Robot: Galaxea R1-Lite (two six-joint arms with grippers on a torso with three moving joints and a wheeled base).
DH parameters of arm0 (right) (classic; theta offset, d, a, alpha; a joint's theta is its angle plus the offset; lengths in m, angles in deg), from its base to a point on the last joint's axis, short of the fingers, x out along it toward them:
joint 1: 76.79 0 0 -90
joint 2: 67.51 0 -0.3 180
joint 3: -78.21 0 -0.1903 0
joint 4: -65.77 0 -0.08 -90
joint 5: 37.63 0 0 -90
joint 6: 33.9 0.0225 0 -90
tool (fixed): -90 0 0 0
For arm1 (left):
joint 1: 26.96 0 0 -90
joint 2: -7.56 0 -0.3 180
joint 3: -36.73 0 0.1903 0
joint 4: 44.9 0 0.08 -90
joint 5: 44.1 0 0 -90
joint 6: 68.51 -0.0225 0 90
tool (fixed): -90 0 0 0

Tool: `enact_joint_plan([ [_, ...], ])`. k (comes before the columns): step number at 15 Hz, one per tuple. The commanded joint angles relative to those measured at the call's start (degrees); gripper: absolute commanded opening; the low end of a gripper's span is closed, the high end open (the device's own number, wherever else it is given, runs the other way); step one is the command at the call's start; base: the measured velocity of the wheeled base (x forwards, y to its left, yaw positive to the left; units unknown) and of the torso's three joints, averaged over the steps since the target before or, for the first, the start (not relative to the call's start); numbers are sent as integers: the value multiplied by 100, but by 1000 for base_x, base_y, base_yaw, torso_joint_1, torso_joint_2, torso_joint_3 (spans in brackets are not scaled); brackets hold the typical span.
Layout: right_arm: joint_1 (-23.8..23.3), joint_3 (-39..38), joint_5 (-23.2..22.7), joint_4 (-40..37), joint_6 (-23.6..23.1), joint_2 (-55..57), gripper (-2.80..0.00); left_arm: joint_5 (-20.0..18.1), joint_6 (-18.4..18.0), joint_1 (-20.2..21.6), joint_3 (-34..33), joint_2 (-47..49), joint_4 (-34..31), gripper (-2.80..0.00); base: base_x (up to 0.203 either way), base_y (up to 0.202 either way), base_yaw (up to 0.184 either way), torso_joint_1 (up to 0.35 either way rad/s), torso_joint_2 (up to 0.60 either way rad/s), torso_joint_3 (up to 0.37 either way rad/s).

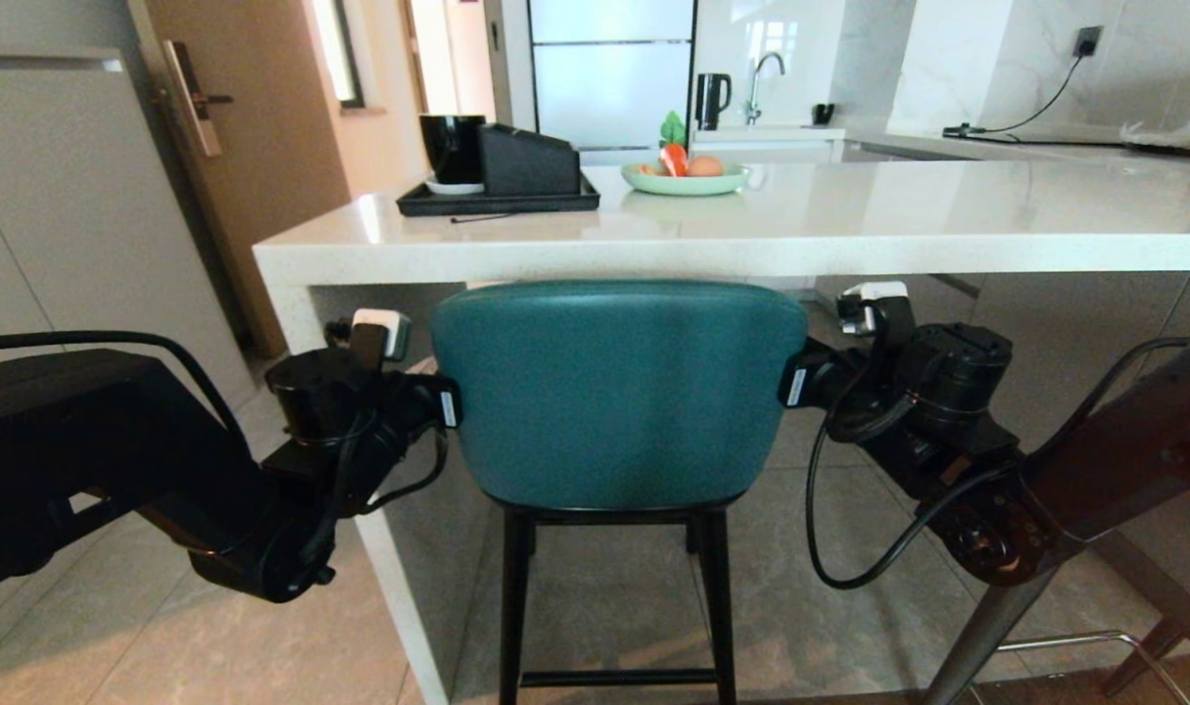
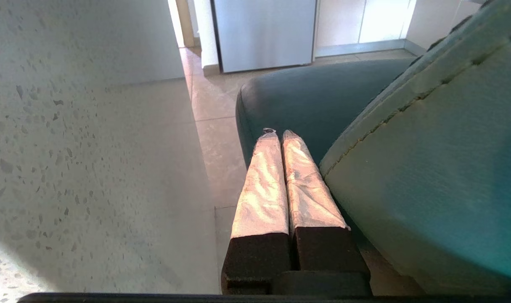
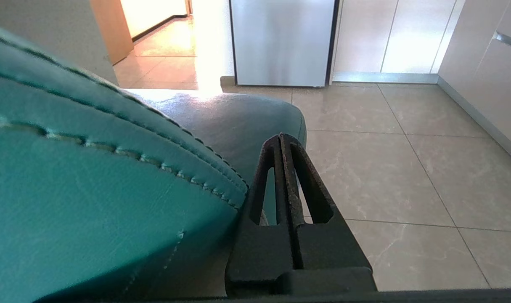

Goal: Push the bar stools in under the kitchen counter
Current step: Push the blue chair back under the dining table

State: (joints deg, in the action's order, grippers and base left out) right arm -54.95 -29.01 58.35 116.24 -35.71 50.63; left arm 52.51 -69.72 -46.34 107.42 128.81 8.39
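Left gripper [image 2: 280, 136] jaws closed on nothing, fingers pressed flat along the 9 o'clock edge of the teal stool [image 1: 619, 392] back. Right gripper [image 3: 282, 141] jaws likewise closed and empty, lying against the 3 o'clock edge. Stool bracketed between both arms, not clamped. Its seat points toward 12 o'clock, the back level with the white counter surface [image 1: 751, 235] edge (seat partly under already, by the look of it). White slab leg [image 2: 70, 147] close beside the left gripper. Risk: uneven push from one arm would slew the stool, scraping the slab leg or letting smooth leather slip past a finger. Grey stool not identifiable here.
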Motion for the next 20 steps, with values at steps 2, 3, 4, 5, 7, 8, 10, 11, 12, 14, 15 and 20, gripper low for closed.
enact_joint_plan([
  [2,-2,24,18,52,4,39,-280,7,-2,67,59,84,36,-280,0,0,0,0,0,0],
  [3,-3,15,18,60,6,43,-280,7,-2,83,55,81,43,-280,0,0,0,0,0,0],
  [4,4,-12,24,60,6,19,-280,7,-2,80,10,25,50,-280,0,0,0,0,0,0],
  [5,4,-43,27,60,6,-25,-280,7,5,60,-63,-30,71,-280,0,0,0,0,0,0],
  [7,-9,-118,27,60,6,-120,-280,7,13,48,-240,-174,81,-280,0,0,0,0,0,0],
  [8,-43,-183,25,62,6,-181,-280,7,22,54,-321,-256,86,-280,0,0,0,0,0,0],
  [10,-185,-258,18,84,14,-273,-280,20,33,95,-372,-365,87,-280,0,0,0,0,0,0],
  [11,-277,-272,18,86,22,-303,-280,17,33,117,-388,-428,87,-280,0,0,0,0,0,0],
  [12,-359,-296,18,87,23,-359,-280,16,33,157,-458,-488,87,-280,0,0,0,0,0,0],
  [14,-531,-439,1,92,31,-501,-280,0,41,186,-615,-595,89,-280,0,0,0,0,0,0],
  [15,-596,-548,-10,102,32,-569,-280,-1,47,188,-703,-643,94,-280,0,0,0,0,0,0],
  [20,-1035,-1260,-70,158,96,-1096,-280,-31,131,309,-1463,-1206,101,-280,0,0,0,0,0,0],
])
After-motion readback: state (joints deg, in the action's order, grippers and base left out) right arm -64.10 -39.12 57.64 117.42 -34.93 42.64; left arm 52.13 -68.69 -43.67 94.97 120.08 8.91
